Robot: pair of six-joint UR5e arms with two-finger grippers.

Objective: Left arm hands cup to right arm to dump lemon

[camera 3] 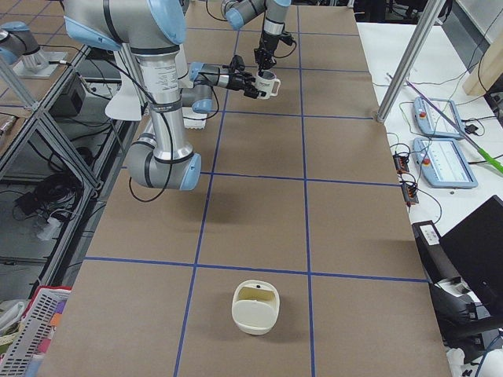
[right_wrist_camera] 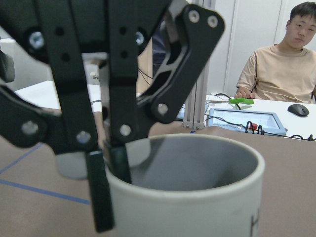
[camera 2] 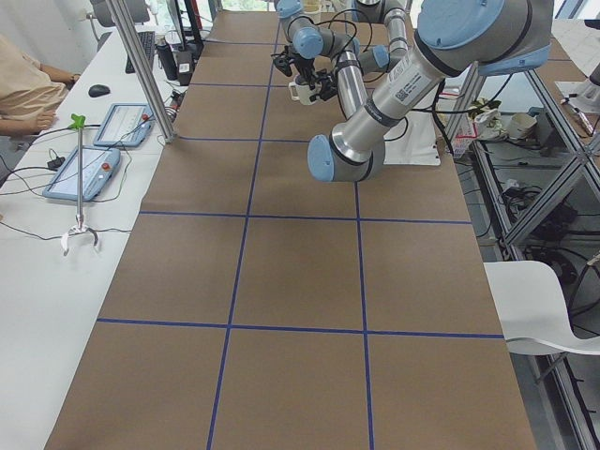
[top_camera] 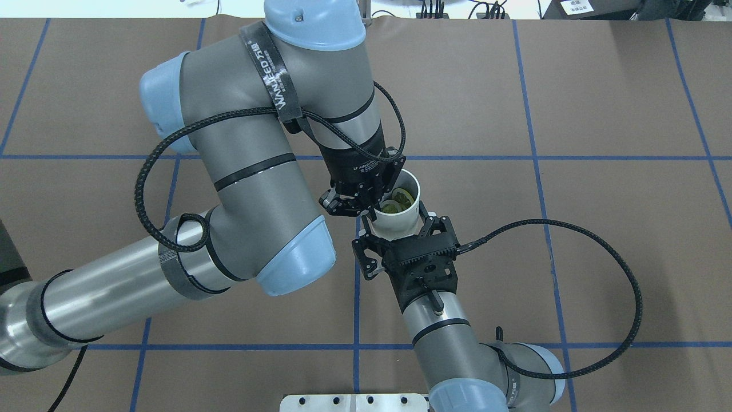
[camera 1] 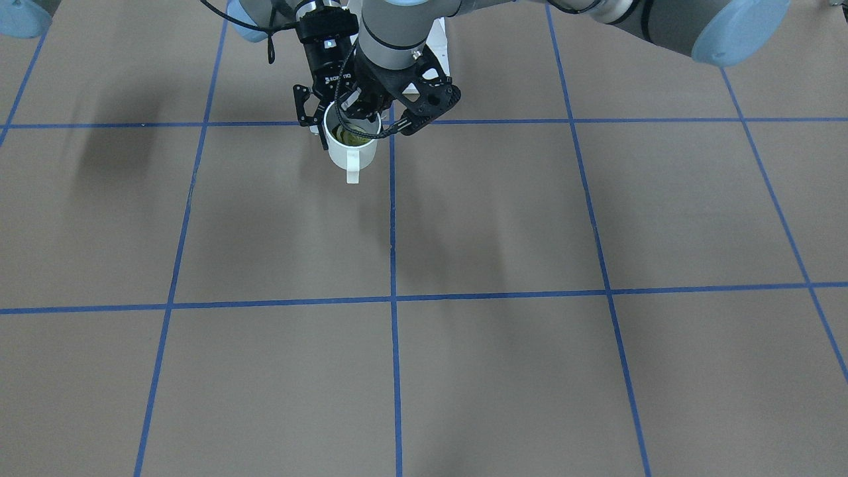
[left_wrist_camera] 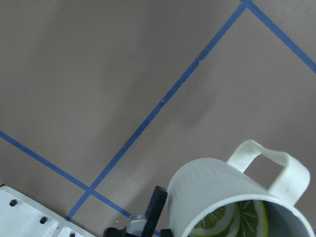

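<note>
So, counts: two arms, two grippers, one white mug, two lemon slices showing inside it, one cream tub at the table's right end, and one person seated at the side desk. The left gripper comes down from above with its jaws narrow and pinched on the mug's rim; one of its fingers is outside the wall and the other is inside. The right gripper reaches in level from the robot's side with its jaws spread wide. The mug body sits between them, with one right finger right against the outer wall. I cannot tell whether the right pads actually press the mug. The mug is upright, held up off the brown table near a blue tape crossing, close to the robot's base. Its handle points away from the robot. The lemon slices lie low in the mug, below the left fingertips and between the right jaws. The cream tub stands well apart from both grippers.
</note>
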